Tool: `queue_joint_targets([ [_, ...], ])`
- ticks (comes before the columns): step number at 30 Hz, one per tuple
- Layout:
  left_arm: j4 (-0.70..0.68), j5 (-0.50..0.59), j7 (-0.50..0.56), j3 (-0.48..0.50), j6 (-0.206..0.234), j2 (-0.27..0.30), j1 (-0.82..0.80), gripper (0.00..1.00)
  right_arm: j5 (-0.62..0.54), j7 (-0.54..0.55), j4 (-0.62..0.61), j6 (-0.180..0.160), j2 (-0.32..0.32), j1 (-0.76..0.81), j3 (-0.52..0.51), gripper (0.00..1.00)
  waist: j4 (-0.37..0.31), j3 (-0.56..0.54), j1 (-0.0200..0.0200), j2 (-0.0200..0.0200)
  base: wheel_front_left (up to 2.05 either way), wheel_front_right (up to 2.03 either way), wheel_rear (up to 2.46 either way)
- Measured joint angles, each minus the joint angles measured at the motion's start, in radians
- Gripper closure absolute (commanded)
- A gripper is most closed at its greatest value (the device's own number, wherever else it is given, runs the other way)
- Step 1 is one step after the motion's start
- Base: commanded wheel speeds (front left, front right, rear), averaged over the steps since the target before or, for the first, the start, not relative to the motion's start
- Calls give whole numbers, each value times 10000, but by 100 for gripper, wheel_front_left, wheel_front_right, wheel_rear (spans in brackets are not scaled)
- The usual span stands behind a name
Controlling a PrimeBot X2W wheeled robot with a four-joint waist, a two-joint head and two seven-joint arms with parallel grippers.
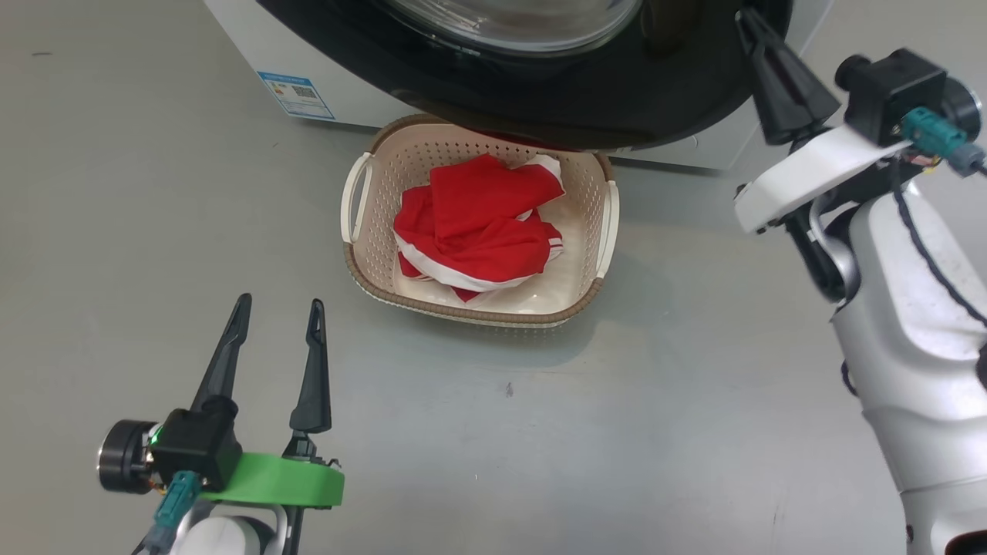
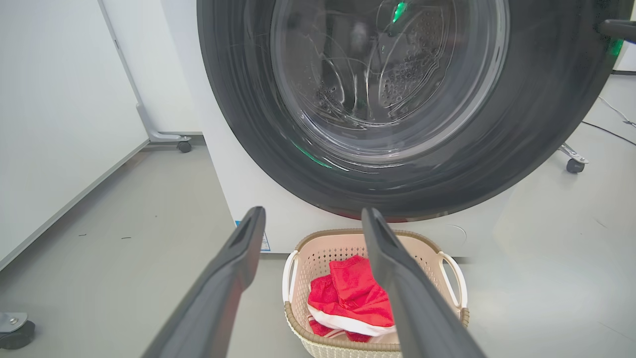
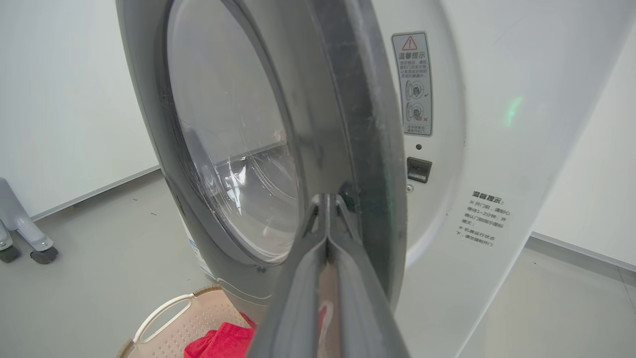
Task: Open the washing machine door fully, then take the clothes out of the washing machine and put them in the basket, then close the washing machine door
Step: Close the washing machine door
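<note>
Red clothes (image 1: 478,231) heaped in basket (image 1: 401,166), its far rim under washing machine door (image 1: 540,100). Left gripper (image 1: 281,301) lower left, fingers spread, apart from basket. Right gripper (image 1: 746,17) upper right, fingers together, tips at door's edge.

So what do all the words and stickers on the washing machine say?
"温馨提示" – heading of the grey sticker with a red warning triangle, on the front of the washing machine; its smaller lines are unreadable.
"温馨提示:" – heading of the printed note lower on that front; the lines below are too blurred.
Blue label low on the machine's front: a square code, words too small to read.
</note>
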Motion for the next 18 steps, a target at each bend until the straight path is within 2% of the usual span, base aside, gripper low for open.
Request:
queue_joint_targets([
  [6,50,0,-29,-167,-63,-58,-259,0,-2,58,412,25,-395,-595,-203,100,166,144,0,0,0,0,0],
  [18,-2,0,-29,-414,-209,-102,-605,0,-8,311,1053,63,-736,-2054,-209,100,462,612,0,0,0,0,0],
])
